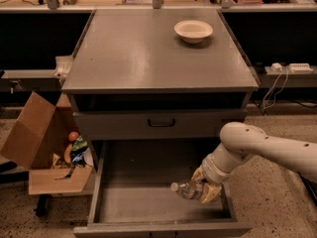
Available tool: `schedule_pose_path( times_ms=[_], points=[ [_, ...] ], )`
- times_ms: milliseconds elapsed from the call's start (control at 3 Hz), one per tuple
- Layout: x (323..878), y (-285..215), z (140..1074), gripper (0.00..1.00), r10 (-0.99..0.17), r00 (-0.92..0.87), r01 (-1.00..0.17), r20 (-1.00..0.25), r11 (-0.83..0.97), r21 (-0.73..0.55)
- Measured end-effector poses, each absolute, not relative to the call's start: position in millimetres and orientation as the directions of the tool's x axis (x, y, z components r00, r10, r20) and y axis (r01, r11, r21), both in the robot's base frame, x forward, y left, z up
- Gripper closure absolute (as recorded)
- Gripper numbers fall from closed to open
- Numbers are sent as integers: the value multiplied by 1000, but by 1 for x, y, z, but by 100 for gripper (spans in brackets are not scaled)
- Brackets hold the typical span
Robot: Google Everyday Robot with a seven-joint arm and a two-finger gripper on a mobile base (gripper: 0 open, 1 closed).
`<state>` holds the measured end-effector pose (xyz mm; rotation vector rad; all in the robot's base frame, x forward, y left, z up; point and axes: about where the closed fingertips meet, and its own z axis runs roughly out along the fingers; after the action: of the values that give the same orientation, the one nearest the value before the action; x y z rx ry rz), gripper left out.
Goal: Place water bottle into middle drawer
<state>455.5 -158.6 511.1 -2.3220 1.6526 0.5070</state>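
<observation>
The middle drawer (148,202) is pulled out wide below the cabinet, a shallow grey box with a bare floor. My gripper (204,188) reaches in from the right and is shut on the water bottle (187,189), a small clear ribbed bottle with its white cap pointing left. The bottle lies about level, inside the drawer at its right side, just above or at the floor; I cannot tell if it touches.
A cream bowl (193,30) sits on the cabinet top (148,53). The drawer above has a flat front with a black handle (161,123), shut. An open cardboard box (44,148) with snacks stands at the left. Cables and a power strip (290,68) are at the right.
</observation>
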Motion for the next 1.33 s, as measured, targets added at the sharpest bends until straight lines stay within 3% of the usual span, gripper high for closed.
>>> schedule_pose_path(
  times_ms=[667,1333],
  points=[
    [479,-175,448,100,-892,169,-972,-420,-221,76],
    [491,-175,405,58,-898,87,-972,-432,-172,163]
  ],
)
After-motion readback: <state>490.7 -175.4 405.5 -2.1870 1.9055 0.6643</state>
